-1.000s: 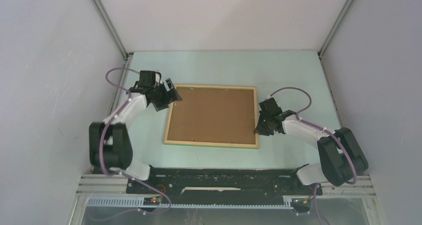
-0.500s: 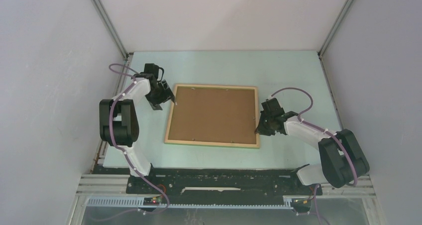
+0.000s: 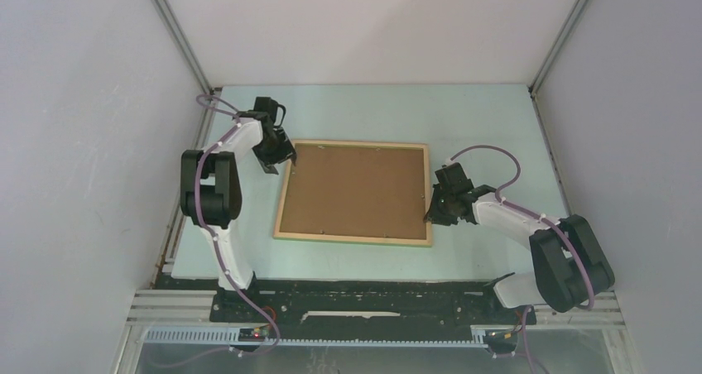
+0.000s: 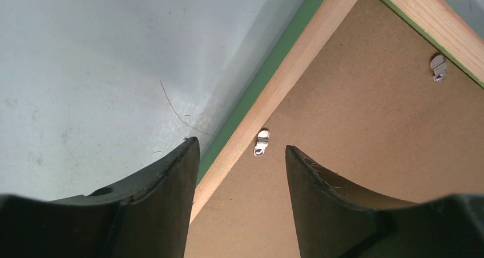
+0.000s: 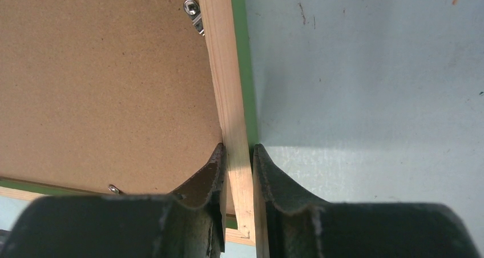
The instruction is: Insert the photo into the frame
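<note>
- Looking down from the top camera, I find the frame [image 3: 354,238] lying wood face up on the table [image 3: 463,117]. The photo [image 3: 356,188] is brown back up and fills it. My left gripper [image 3: 281,160] hangs at the far left corner, and my right gripper [image 3: 432,204] is at the right rail.
- In the left wrist view my fingers [image 4: 171,172] are parted and touch nothing. One is over bare table and the other over the board, with the left rail [image 4: 297,58] and a small metal tab [image 4: 262,142] between them. Whether that tab already laps the board I cannot tell. I judge the step is swinging it over the board. I would come down gently, set one fingertip against the tab's free end and push sideways, not down, so the frame does not slide.
- In the right wrist view my fingers [image 5: 208,178] are clenched on the right rail [image 5: 220,58], one on the board side and one outside. I want that hold firm and low, so the frame neither skates nor lifts while the left works. Another tab [image 5: 194,12] sits farther along this rail.
</note>
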You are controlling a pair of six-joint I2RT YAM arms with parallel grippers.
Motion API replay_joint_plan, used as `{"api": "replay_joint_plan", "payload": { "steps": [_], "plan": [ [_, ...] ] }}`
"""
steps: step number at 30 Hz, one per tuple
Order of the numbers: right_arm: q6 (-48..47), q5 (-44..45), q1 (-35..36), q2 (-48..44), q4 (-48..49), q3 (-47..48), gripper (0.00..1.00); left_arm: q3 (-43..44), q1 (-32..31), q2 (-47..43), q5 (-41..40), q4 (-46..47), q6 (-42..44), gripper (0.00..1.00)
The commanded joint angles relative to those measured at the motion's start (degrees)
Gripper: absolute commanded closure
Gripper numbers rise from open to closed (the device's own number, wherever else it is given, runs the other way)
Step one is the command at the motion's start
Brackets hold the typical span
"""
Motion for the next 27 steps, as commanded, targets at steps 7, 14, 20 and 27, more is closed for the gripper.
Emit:
{"api": "replay_joint_plan", "payload": {
  "steps": [7,14,20,27],
  "plan": [
    [-0.1,2.0,-0.1,1.2,0.1,-1.6,0.84,-0.5,-0.6,1.7,-0.5,1.6,-1.6,0.42],
    [-0.2,1.7,0.0,1.3,0.2,-1.6,0.84,-2.2,-1.3,1.8,-0.4,2.4,-1.7,0.42],
    [-0.2,1.7,0.0,1.2,0.2,-1.6,0.84,-3.9,-1.3,1.1,0.3,3.4,-1.6,0.53],
    [-0.2,1.8,0.1,1.2,0.1,-1.5,0.84,-4.9,0.0,1.8,5.0,4.0,-2.6,0.69]
  ]
}}
